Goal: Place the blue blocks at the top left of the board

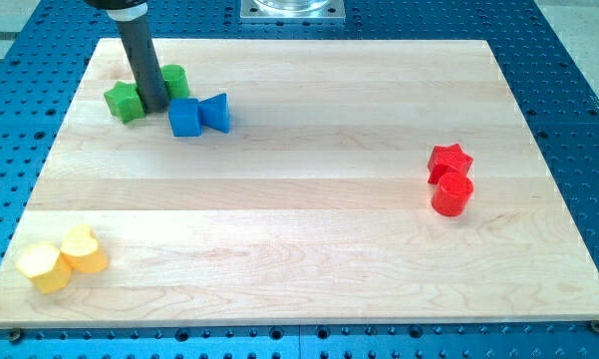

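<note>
Two blue blocks lie touching near the board's top left: a blue cube (pixel 184 117) and, on its right, a blue wedge-like block (pixel 217 112). My tip (pixel 152 107) stands just left of the blue cube, a small gap apart, between two green blocks. The green star block (pixel 125 101) is at the tip's left. The other green block (pixel 174 80) is partly hidden behind the rod, at its upper right.
A red star block (pixel 449 161) and a red cylinder (pixel 452 194) sit touching at the view's right. Two yellow blocks (pixel 40 265) (pixel 83 248) sit touching at the bottom left corner. The wooden board (pixel 299 239) lies on a blue perforated table.
</note>
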You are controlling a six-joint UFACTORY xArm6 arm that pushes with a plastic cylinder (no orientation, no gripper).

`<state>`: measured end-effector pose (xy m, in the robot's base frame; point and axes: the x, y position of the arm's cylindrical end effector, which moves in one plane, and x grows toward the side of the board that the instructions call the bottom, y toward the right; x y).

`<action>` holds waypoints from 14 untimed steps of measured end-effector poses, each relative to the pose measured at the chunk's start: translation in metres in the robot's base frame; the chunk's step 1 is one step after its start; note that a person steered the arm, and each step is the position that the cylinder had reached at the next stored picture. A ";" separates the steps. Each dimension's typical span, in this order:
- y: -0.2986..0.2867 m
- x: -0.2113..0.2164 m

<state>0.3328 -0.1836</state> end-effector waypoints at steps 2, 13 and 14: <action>0.018 0.007; 0.057 0.001; 0.054 0.011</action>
<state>0.3441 -0.1301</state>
